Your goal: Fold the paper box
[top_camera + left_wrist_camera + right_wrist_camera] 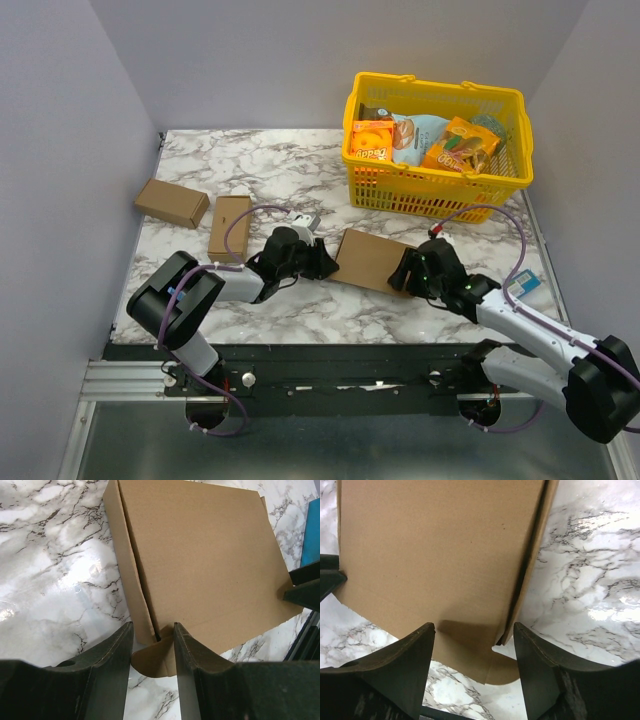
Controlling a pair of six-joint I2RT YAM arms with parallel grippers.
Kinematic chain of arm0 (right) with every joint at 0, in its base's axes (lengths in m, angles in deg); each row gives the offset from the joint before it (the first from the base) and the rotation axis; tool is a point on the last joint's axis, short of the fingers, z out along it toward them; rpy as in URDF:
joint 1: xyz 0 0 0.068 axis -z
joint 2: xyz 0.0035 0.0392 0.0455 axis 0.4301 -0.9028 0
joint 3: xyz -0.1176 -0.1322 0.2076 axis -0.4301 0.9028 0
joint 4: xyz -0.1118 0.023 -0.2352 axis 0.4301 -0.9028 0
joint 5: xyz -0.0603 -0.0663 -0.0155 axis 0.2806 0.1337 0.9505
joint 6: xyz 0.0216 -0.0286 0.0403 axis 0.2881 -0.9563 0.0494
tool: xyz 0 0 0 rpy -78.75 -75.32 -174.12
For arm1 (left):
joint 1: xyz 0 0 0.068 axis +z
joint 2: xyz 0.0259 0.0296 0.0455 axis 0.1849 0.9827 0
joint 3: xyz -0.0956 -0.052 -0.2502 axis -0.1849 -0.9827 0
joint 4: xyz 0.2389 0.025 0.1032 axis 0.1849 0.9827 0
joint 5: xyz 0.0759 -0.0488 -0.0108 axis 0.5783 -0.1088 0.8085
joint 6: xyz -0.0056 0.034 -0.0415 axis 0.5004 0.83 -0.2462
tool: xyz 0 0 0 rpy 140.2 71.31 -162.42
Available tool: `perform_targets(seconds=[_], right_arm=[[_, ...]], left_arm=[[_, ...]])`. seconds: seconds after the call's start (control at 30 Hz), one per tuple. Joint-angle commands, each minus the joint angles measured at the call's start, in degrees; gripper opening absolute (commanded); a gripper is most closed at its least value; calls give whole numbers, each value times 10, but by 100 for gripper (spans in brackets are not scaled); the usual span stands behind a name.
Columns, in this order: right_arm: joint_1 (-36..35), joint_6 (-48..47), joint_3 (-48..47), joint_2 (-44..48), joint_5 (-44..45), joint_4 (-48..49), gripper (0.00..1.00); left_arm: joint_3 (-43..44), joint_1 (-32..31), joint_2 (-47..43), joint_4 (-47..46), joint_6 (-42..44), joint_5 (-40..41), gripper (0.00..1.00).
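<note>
Close to the near edge, around its middle, my left fingers [112, 652] and right fingers [412, 655] stood spread, holding nothing. Each pair straddled a rounded tab of the brown cardboard paper box [372, 260]. It was mostly folded, so I judged little folding remained. A yellow plastic basket [430, 190] sat toward the far right corner.
</note>
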Motion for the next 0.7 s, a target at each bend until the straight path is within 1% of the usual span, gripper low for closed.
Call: perform_targets(seconds=[0.0,0.17,0.27,0.4,0.67], right_arm=[[1,-23,7,36,43,-37,67],[6,-15,9,22,53,-39,58],[12,-17,14,5,61,-33,51],[18,-16,23,-19,54,-22,30],[19,-8,3,-82,37,-23,23]], left_arm=[[-7,-5,10,5,15,8,45],[-8,-5,12,7,15,7,45],[-8,-5,11,8,17,7,44],[-10,-5,9,7,17,7,44],[-14,-9,6,-4,17,2,44]])
